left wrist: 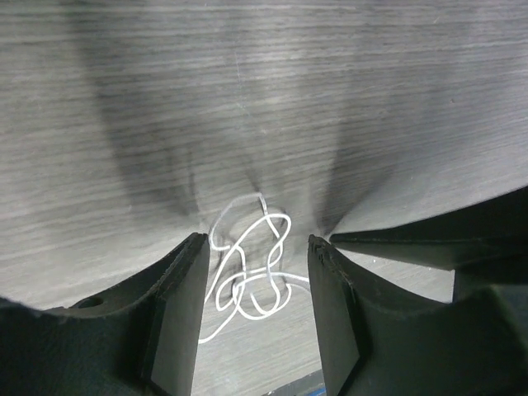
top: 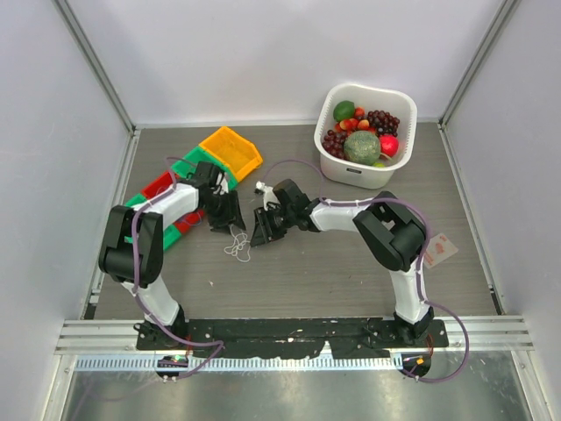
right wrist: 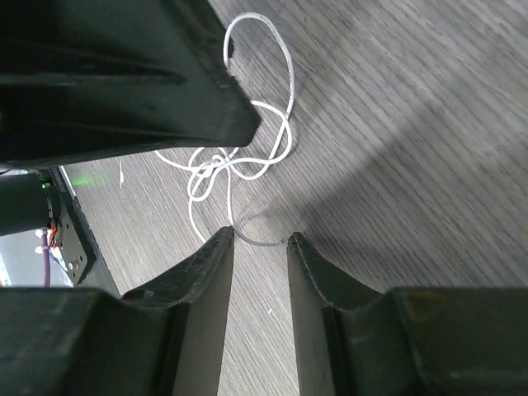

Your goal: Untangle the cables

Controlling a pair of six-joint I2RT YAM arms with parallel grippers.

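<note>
The cable (top: 237, 246) is a thin white wire lying flat on the grey desk (top: 351, 263), near the middle and a little toward my left side. It is bunched into several loose loops that cross over one another at a small knot in the centre, with one longer loop reaching away from the knot. White is the only colour I can make out in it. My left arm (top: 175, 203) bends at the elbow and reaches inward, wrist tipped down, and my left jaws stand open just over the bunch. In the left wrist view the cable (left wrist: 247, 264) lies in the gap between my fingers (left wrist: 177, 305), and I cannot tell whether either finger touches it. My right arm (top: 337, 213) comes in from the other side, also folded at the elbow and angled down, so the two sets of jaws sit close together above the wire. My right jaws are open only narrowly, and the nearest curve of the cable (right wrist: 247, 161) runs right across the tips of those fingers (right wrist: 318, 297), not pinched. A white basket (top: 359, 173) of fruit sits at the far right, well apart, and a yellow bin (top: 232, 151) sits behind my left arm.
</note>
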